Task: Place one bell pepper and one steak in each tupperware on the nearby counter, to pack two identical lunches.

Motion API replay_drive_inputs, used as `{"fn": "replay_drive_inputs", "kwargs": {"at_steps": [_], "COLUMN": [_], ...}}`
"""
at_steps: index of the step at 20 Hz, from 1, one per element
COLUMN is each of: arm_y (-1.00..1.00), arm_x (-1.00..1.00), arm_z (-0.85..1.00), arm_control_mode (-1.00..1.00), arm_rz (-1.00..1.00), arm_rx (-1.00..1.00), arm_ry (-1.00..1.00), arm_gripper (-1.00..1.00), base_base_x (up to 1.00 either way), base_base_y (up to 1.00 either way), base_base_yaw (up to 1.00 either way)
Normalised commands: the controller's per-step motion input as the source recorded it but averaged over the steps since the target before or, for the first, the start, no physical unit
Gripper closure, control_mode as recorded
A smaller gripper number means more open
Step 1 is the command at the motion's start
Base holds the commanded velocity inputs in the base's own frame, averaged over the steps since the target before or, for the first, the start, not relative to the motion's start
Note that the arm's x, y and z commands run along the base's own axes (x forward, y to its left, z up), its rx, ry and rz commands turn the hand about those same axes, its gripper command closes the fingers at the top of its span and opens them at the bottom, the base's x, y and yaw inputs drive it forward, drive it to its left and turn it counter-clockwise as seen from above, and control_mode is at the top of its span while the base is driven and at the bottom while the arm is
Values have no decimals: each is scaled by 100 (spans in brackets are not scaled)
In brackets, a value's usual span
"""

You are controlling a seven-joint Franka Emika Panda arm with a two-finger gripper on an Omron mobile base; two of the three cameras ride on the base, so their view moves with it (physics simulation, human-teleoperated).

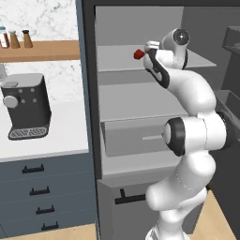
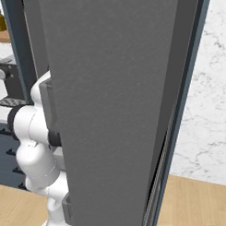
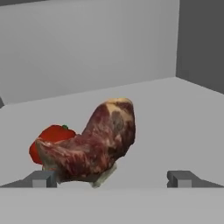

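Claw (image 3: 112,178) wide open, nothing held; its two dark finger tips (image 3: 40,179) stand far apart at the bottom of the hand view, just short of the food on a grey shelf.

Fridge (image 1: 140,117): tall grey cabinet standing open, pale shelves and a drawer front inside. In the right base view its open door (image 2: 110,110) covers most of the picture, with the white arm (image 2: 35,149) beside its left edge.

Arm reaches up from the lower right of the left base view to the upper shelf (image 1: 122,58), the hand up against the shelf's front edge.

Counter (image 1: 42,136): white top left of the fridge, over dark blue-grey drawers with black bar handles. A dark coffee machine (image 1: 26,108) stands on it toward the back wall. Above it a wooden wall shelf (image 1: 42,50) carries small bottles.

Steak (image 3: 94,146): brown-red mottled lump with pale patches, lying on the upper fridge shelf just ahead of the claw, nearer the left finger tip than the right. Whether that tip touches it, cannot tell.

Bell pepper (image 3: 50,139): glossy red, green stem bit on top, directly behind and left of the steak, partly hidden by it, apparently touching. From the left base view the pepper (image 1: 138,54) shows as a red lump around the middle of the shelf, just left of the hand.
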Motion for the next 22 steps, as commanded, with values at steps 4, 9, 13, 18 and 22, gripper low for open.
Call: {"fn": "replay_drive_inputs", "kwargs": {"at_steps": [4, 9, 13, 18, 22], "arm_y": [0, 0, 0, 0, -12], "arm_x": [44, 31, 13, 0, 13], "arm_z": [0, -12, -43, -42, -34], "arm_control_mode": [-100, -100, -100, -100, -100], "arm_rz": [-4, -1, 0, 0, -1], "arm_rx": [8, 14, 10, 11, 16], "arm_ry": [0, 0, 0, 0, 0], "arm_gripper": [-100, -100, -100, -100, -100], "base_base_x": [0, 0, 0, 0, 0], "base_base_y": [0, 0, 0, 0, 0], "base_base_yaw": [0, 0, 0, 0, 0]}}
